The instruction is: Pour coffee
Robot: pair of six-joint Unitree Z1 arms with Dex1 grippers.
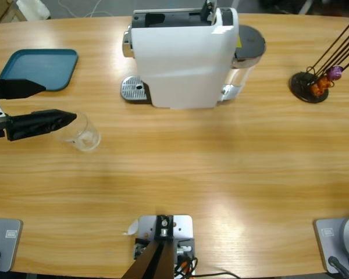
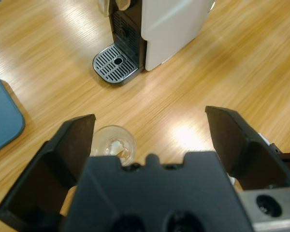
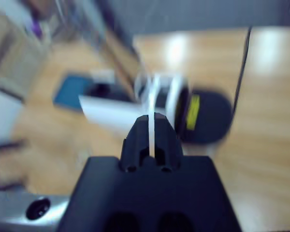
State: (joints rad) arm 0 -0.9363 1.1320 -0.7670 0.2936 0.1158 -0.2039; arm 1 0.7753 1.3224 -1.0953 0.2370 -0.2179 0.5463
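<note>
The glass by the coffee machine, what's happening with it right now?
The left gripper comes in from the table's left edge with its jaws open, close to a clear glass tumbler that stands on the wooden table; it does not hold it. No coffee can be made out in the glass. The white coffee machine stands beyond, its drip tray bare. The right gripper is shut, away from the glass.

One glass (image 1: 81, 135), one coffee machine (image 1: 183, 55), one blue tray (image 1: 41, 68), one capsule rack (image 1: 310, 86)

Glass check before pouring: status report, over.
Left gripper open beside the glass, not gripping. Right gripper shut, empty. No coffee visible in the glass. Nothing blocks the coffee machine.
</note>
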